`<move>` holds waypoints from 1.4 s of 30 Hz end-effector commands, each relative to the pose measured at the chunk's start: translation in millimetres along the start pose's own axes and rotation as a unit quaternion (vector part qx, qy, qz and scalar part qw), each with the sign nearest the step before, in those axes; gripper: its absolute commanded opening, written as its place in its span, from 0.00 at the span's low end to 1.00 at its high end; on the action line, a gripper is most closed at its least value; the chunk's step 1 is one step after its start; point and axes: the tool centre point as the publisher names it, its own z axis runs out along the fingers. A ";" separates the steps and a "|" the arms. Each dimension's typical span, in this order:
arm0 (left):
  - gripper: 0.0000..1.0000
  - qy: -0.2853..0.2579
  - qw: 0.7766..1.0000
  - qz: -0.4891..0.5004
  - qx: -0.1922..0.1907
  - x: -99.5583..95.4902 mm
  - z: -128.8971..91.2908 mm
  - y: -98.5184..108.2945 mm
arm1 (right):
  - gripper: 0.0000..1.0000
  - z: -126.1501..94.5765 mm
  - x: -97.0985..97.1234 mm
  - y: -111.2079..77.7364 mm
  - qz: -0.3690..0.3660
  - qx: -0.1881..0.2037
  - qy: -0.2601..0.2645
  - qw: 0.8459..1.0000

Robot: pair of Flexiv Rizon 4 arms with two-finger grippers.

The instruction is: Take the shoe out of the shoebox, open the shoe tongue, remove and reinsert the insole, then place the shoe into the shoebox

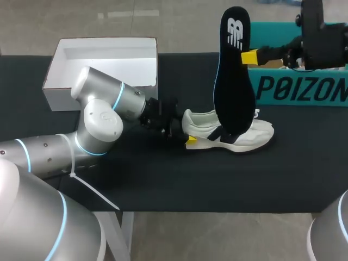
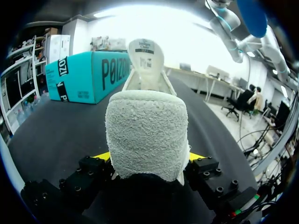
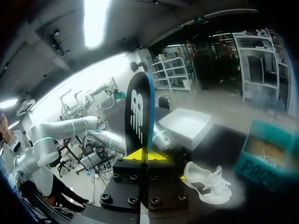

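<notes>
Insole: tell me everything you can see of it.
The insole is thin, dark and foam-like, with a blue rim and a white logo near its narrower end. It is out of the shoe and is held upright in the air, narrower end up. The right gripper pinches its edge between both yellow tips, just below the logo. In the head view its lower end overlaps the shoe; whether they touch cannot be told.
</notes>
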 end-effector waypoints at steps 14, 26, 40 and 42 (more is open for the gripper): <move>0.00 0.000 1.000 0.000 -0.001 0.5 -0.4 -0.7 | 0.00 4.0 8.2 3.1 0.055 -0.014 -0.084 0.995; 1.00 0.000 1.000 0.000 -0.001 0.5 -0.4 -0.7 | 0.00 4.0 8.2 3.1 0.055 -0.014 -0.084 0.995; 1.00 0.013 0.986 0.004 -0.168 9.1 -26.7 -24.1 | 0.00 4.0 8.2 3.1 0.055 -0.014 -0.084 0.995; 1.00 0.019 0.977 0.016 -0.213 11.6 -31.5 -25.2 | 0.00 4.0 8.2 3.1 0.055 -0.014 -0.084 0.995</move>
